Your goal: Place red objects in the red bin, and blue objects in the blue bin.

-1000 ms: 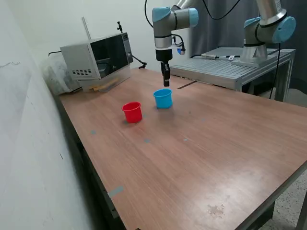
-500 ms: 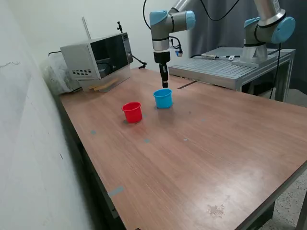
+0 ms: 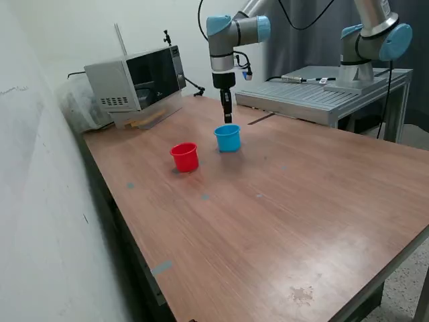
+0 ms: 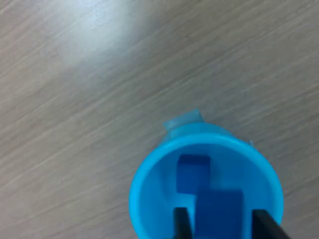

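Observation:
The light blue cup [image 3: 228, 138] stands on the wooden table, with the red cup [image 3: 185, 157] to the exterior view's left of it. My gripper [image 3: 227, 119] hangs just above the blue cup's far rim. In the wrist view, my gripper [image 4: 222, 225] looks straight down into the blue cup [image 4: 149, 189]. One dark blue cube [image 4: 193, 173] lies on the cup's floor. A second dark blue cube [image 4: 219, 215] sits between my fingertips, which are closed on it, over the cup's mouth. No red cubes are in view, and the red cup's inside is hidden.
A microwave [image 3: 137, 79] stands at the table's back corner on the exterior view's left. A second arm [image 3: 372, 40] is mounted on a metal bench [image 3: 322, 94] behind the table. The table's front edge is at the exterior view's lower right.
My gripper has shifted slightly toward the exterior view's left above the blue cup. The cups have not moved.

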{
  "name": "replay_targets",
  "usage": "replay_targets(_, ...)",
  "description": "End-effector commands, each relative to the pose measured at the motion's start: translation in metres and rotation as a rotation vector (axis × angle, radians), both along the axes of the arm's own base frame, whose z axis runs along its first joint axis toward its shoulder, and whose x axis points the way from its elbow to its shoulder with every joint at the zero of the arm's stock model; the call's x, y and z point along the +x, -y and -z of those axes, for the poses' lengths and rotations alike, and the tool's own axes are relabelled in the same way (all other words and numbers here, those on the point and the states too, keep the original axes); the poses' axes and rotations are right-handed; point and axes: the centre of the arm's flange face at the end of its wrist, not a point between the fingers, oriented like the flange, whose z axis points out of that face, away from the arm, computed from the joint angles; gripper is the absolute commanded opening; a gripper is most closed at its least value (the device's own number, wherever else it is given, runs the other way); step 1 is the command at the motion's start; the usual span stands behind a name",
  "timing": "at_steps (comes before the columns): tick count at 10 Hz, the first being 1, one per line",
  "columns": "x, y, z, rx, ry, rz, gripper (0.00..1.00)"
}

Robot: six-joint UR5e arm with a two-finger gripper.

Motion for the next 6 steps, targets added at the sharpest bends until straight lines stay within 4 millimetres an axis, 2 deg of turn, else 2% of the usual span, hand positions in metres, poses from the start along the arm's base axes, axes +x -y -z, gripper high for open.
replay_targets(1,0.0,0.0,0.002,-0.001,0.002,0.0,1.0)
replay_targets(3,0.001,0.002,0.008,-0.005,0.014,-0.002,1.0)
replay_targets(4,0.004,0.01,0.007,-0.005,0.015,-0.014,1.0)
replay_targets(5,0.007,0.022,-0.012,0.003,-0.012,-0.035,1.0)
replay_targets(6,0.025,0.048,-0.024,0.006,-0.012,-0.122,1.0)
